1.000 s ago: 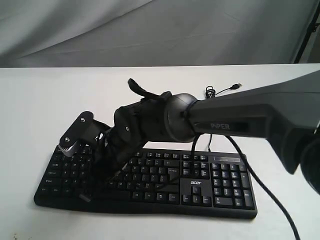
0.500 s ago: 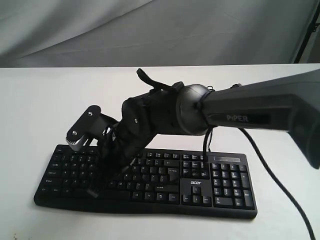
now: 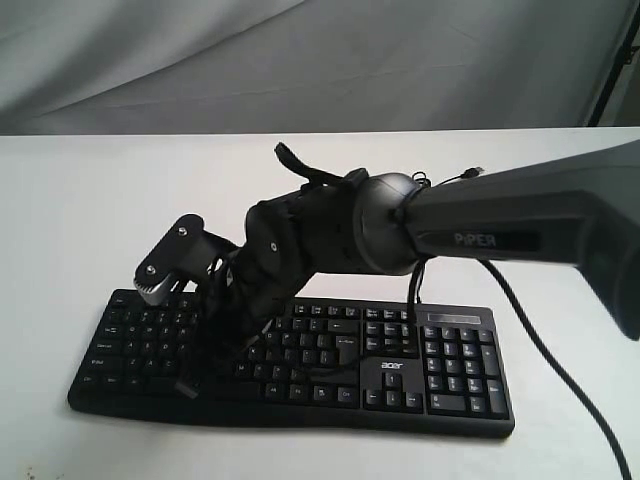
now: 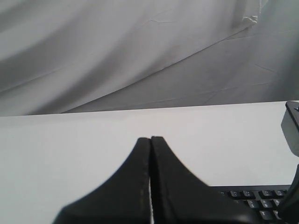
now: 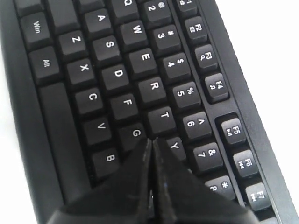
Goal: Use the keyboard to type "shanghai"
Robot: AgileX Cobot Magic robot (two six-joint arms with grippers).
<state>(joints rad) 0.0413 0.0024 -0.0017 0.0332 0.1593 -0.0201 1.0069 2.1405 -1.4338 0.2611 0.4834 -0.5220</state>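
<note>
The black keyboard (image 3: 400, 380) lies on the white table (image 3: 80, 220), its "acer" logo left of the number pad. My right gripper (image 3: 228, 345) reaches across the middle and points down at the left half of the letter keys. In the right wrist view its jaws are pressed together with nothing between them. The right gripper (image 5: 152, 140) has its tips where the G, T and Y keys meet on the keyboard (image 5: 126, 79); whether they touch a key I cannot tell. My left gripper (image 4: 150, 138) is shut and empty over bare table, with a keyboard corner (image 4: 261, 200) beside it.
The keyboard's thin USB cable (image 3: 445, 180) lies coiled behind it on the table. The right arm's own black cable (image 3: 560, 370) hangs over the number pad side. A grey cloth backdrop (image 3: 300, 60) stands behind the table's far edge.
The right arm has shifted only slightly to the right along the keyboard, staying over the left half of the letter keys. In the last half second it has hardly moved.
</note>
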